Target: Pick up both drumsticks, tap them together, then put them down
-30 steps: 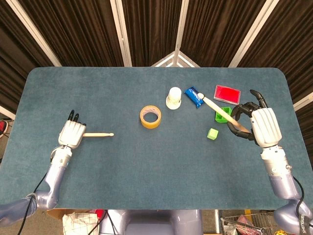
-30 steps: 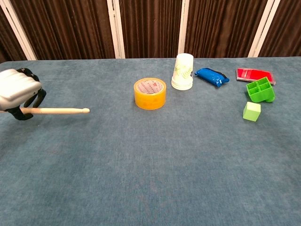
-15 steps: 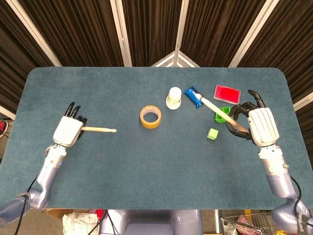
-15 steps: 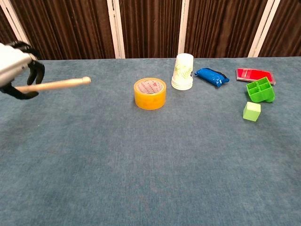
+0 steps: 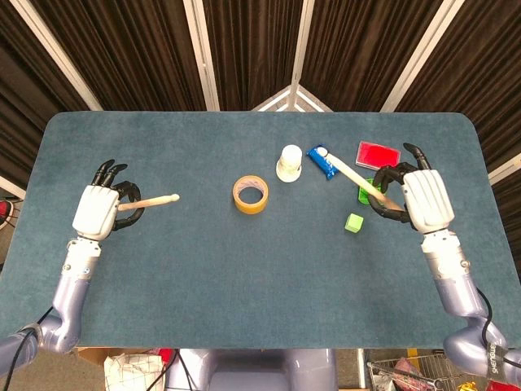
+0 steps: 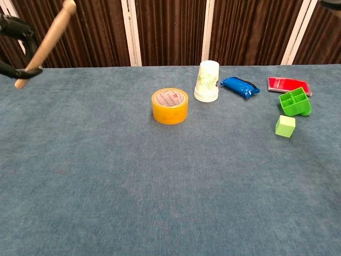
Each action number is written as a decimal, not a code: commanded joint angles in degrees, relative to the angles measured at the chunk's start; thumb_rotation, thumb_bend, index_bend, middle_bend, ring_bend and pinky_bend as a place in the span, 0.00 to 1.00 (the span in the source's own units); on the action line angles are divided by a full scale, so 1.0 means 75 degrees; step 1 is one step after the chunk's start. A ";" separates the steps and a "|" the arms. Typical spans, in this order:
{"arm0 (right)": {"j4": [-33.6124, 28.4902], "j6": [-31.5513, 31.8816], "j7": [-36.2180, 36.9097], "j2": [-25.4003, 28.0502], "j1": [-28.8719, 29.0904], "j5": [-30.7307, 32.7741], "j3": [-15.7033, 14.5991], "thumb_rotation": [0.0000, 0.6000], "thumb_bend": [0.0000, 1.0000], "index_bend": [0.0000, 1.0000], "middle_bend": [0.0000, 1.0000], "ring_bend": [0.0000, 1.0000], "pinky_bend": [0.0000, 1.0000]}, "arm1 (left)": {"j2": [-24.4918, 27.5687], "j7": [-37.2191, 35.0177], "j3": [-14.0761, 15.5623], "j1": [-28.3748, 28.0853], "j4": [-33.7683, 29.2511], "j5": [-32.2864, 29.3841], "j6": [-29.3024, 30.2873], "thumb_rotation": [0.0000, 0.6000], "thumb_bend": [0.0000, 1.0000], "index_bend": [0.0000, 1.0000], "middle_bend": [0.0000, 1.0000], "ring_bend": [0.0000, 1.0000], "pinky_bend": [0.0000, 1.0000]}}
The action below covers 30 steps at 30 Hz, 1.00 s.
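My left hand (image 5: pixel 99 209) grips one wooden drumstick (image 5: pixel 150 201) at the table's left side; its tip points right in the head view. In the chest view this drumstick (image 6: pixel 49 38) slants steeply upward at the top left, with only dark fingers (image 6: pixel 16 28) showing at the frame edge. My right hand (image 5: pixel 419 198) holds the other drumstick (image 5: pixel 350 172) at the right side. That stick's tip reaches up-left over the blue packet (image 5: pixel 323 161). The right hand is almost entirely outside the chest view.
A yellow tape roll (image 5: pixel 250 194) lies mid-table with a white paper cup (image 5: pixel 289 163) behind it. A green cube (image 5: pixel 353 223), a green holder (image 6: pixel 294 102) and a red box (image 5: pixel 378 155) crowd the right side, close to my right hand.
My left hand has lifted its drumstick off the table, and the stick now tilts steeply up. My right hand has shifted slightly left with its stick.
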 commanded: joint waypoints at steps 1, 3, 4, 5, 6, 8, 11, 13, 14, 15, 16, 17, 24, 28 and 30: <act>-0.0085 -0.0142 0.0161 -0.0154 0.0174 0.0031 0.0089 1.00 0.46 0.76 0.66 0.51 0.11 | 0.0272 -0.0168 -0.0162 0.0090 -0.0416 -0.0119 -0.0141 1.00 0.43 0.66 0.60 0.17 0.11; -0.0093 -0.0227 0.0101 -0.0251 0.0296 0.0051 0.0129 1.00 0.46 0.76 0.66 0.51 0.11 | 0.0292 -0.0178 -0.0194 0.0097 -0.0517 -0.0126 -0.0172 1.00 0.43 0.66 0.60 0.17 0.11; -0.0128 -0.0260 0.0055 -0.0300 0.0364 0.0032 0.0145 1.00 0.46 0.76 0.66 0.51 0.11 | 0.0296 -0.0189 -0.0221 0.0096 -0.0577 -0.0132 -0.0190 1.00 0.43 0.66 0.60 0.17 0.11; -0.0141 -0.0322 0.0032 -0.0361 0.0451 0.0044 0.0177 1.00 0.46 0.76 0.66 0.51 0.11 | 0.0299 -0.0201 -0.0253 0.0092 -0.0642 -0.0146 -0.0209 1.00 0.43 0.66 0.60 0.17 0.11; -0.0137 -0.0362 0.0018 -0.0400 0.0504 0.0068 0.0201 1.00 0.46 0.76 0.66 0.51 0.11 | 0.0300 -0.0204 -0.0274 0.0092 -0.0680 -0.0153 -0.0216 1.00 0.43 0.66 0.60 0.17 0.11; -0.0095 -0.0490 0.0006 -0.0540 0.0688 0.0150 0.0298 1.00 0.46 0.76 0.66 0.51 0.11 | 0.0307 -0.0162 -0.0320 0.0078 -0.0768 -0.0151 -0.0244 1.00 0.43 0.66 0.60 0.17 0.11; 0.0063 -0.0646 0.0094 -0.0731 0.0881 0.0303 0.0410 1.00 0.46 0.76 0.66 0.50 0.11 | 0.0303 -0.0105 -0.0387 0.0040 -0.0872 -0.0160 -0.0283 1.00 0.43 0.66 0.60 0.17 0.11; 0.0260 -0.0768 0.0117 -0.0884 0.1039 0.0348 0.0452 1.00 0.46 0.76 0.66 0.51 0.11 | 0.0298 -0.0060 -0.0435 0.0016 -0.0952 -0.0174 -0.0316 1.00 0.43 0.66 0.60 0.17 0.11; 0.0392 -0.0810 0.0115 -0.0976 0.1130 0.0325 0.0464 1.00 0.46 0.76 0.66 0.50 0.11 | 0.0291 -0.0027 -0.0462 -0.0004 -0.0992 -0.0175 -0.0338 1.00 0.43 0.66 0.60 0.17 0.11; 0.0517 -0.0834 0.0115 -0.1067 0.1206 0.0299 0.0470 1.00 0.46 0.76 0.66 0.50 0.11 | 0.0287 0.0015 -0.0481 -0.0023 -0.1029 -0.0181 -0.0369 1.00 0.43 0.66 0.60 0.17 0.11; 0.0626 -0.0865 0.0115 -0.1147 0.1277 0.0271 0.0467 1.00 0.46 0.76 0.66 0.51 0.11 | 0.0283 0.0055 -0.0497 -0.0042 -0.1066 -0.0180 -0.0395 1.00 0.43 0.66 0.60 0.17 0.11; 0.0733 -0.0927 0.0109 -0.1222 0.1368 0.0228 0.0459 1.00 0.46 0.76 0.66 0.50 0.11 | 0.0270 0.0095 -0.0515 -0.0067 -0.1097 -0.0163 -0.0409 1.00 0.43 0.66 0.60 0.17 0.11; 0.1014 -0.1098 -0.0051 -0.1681 0.1804 0.0027 0.0395 1.00 0.46 0.76 0.66 0.51 0.11 | 0.0105 0.0324 -0.0605 -0.0222 -0.1359 -0.0212 -0.0630 1.00 0.43 0.67 0.60 0.17 0.11; 0.0924 -0.1192 -0.0287 -0.1849 0.1956 0.0114 0.0378 1.00 0.46 0.76 0.66 0.51 0.11 | -0.0035 0.0589 -0.0629 -0.0331 -0.1524 -0.0248 -0.0760 1.00 0.43 0.67 0.60 0.17 0.11; 0.0803 -0.1234 -0.0512 -0.1920 0.2031 0.0222 0.0394 1.00 0.46 0.76 0.66 0.51 0.11 | -0.0129 0.0775 -0.0640 -0.0399 -0.1623 -0.0270 -0.0826 1.00 0.43 0.67 0.60 0.17 0.11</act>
